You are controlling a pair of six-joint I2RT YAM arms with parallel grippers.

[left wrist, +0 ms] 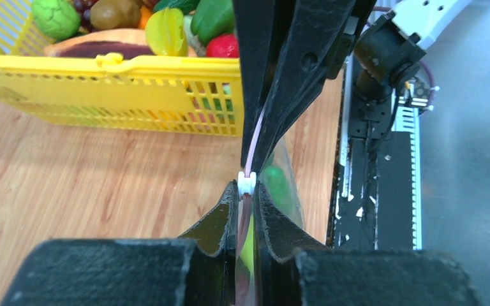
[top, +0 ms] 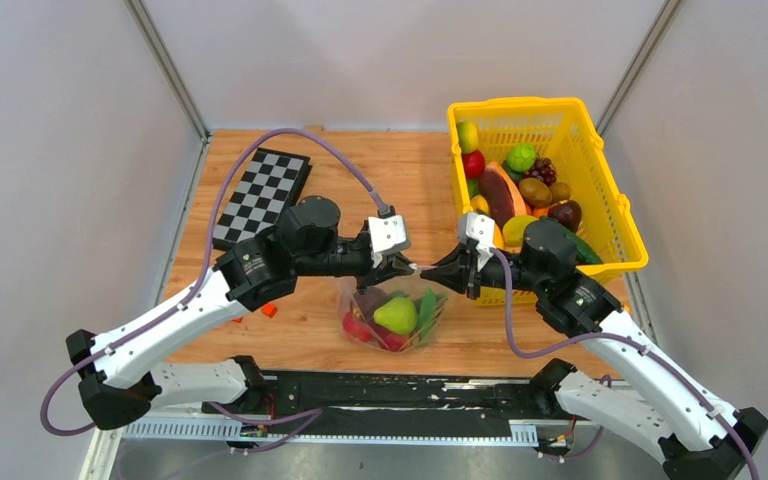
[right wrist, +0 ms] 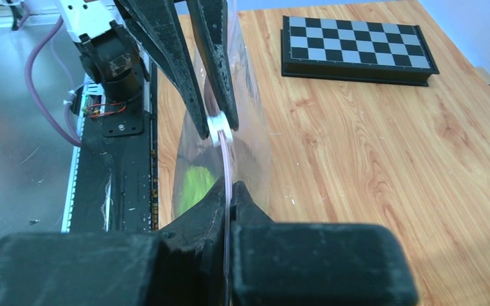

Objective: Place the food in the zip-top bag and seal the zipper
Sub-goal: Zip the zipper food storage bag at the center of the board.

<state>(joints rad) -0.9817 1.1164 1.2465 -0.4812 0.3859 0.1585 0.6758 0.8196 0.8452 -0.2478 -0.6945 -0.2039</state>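
The clear zip-top bag (top: 392, 318) stands on the table, its top held between both grippers. It holds food: a green pear (top: 396, 314), red fruit (top: 357, 326) and a dark purple piece. My left gripper (top: 407, 266) (left wrist: 247, 192) is shut on the pinkish zipper (left wrist: 252, 150), with a white slider (left wrist: 247, 183) right at its fingertips. Facing it tip to tip, my right gripper (top: 438, 274) (right wrist: 230, 191) is shut on the same zipper (right wrist: 228, 167) a short way from the slider (right wrist: 220, 127). The pear shows as a green blur through the bag in both wrist views.
A yellow mesh basket (top: 612, 205) with several more toy fruits stands at the right, close behind the right arm. A folded chessboard (top: 262, 195) (right wrist: 357, 41) lies at the back left. A tiny orange-red block (top: 269, 310) sits by the left arm.
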